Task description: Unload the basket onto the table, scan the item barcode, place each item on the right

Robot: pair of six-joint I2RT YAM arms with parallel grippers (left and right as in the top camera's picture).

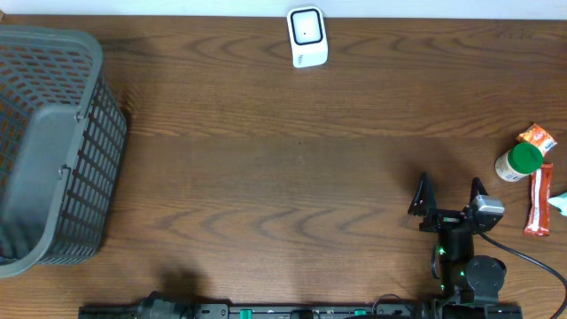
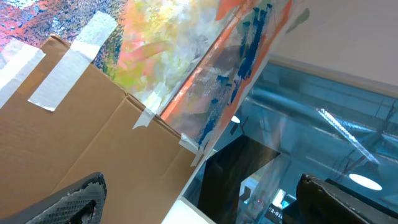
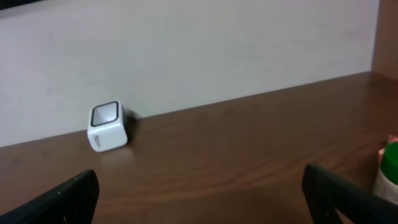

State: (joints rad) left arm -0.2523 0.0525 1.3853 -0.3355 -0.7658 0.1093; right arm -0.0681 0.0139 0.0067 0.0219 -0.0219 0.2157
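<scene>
A white barcode scanner [image 1: 307, 37] stands at the table's far edge, its dark window facing up; the right wrist view has it ahead to the left as the scanner [image 3: 108, 126]. The items lie at the right edge: a green-capped bottle [image 1: 518, 162], an orange packet [image 1: 538, 137] and a red bar [image 1: 539, 202]. My right gripper [image 1: 450, 195] hovers left of them, open and empty, and the right wrist view shows the gripper [image 3: 200, 180] with its fingers wide apart and the bottle [image 3: 388, 171] at its right. My left gripper [image 2: 200, 193] is open, pointing up at cardboard.
A grey mesh basket [image 1: 53, 151] fills the left side of the table. A white and teal thing [image 1: 560, 204] pokes in at the right edge. The left arm [image 1: 159, 308] is raised high above the table. A taped cardboard box [image 2: 74, 137] shows at the left in the left wrist view.
</scene>
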